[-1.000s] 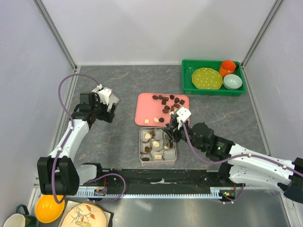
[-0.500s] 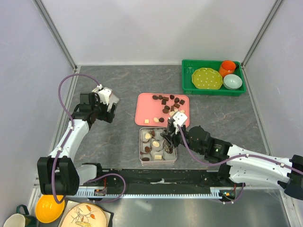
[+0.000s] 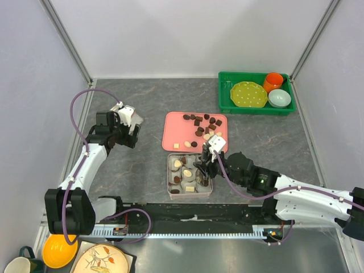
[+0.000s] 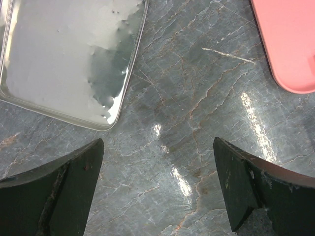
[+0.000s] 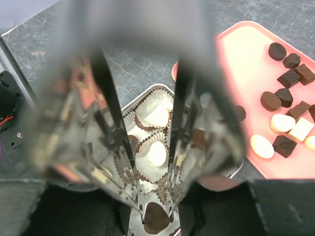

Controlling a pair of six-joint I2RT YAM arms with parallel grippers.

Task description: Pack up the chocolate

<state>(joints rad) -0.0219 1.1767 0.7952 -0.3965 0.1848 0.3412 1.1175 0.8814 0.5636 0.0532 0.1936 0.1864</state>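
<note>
Your right gripper [image 5: 156,210] hangs over the tin [image 3: 168,170], a dark chocolate [image 5: 156,222] between its fingertips (gripped or loose, I cannot tell). More lies on the tray [image 5: 236,54] behind it; your left gripper [image 4: 157,189] gapes wide.

Cannot make out a grip on the dark chocolate [image 5: 156,220] at the right tool [image 5: 156,206] tips; blurred above. Cropped by edges: pink tray [image 5: 236,64], metal lid [image 4: 64,59].

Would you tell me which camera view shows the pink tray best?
The top external view: the pink tray shows whole, chocolates on it. The right wrist view shows only part; the left wrist view only a bare corner.
</note>
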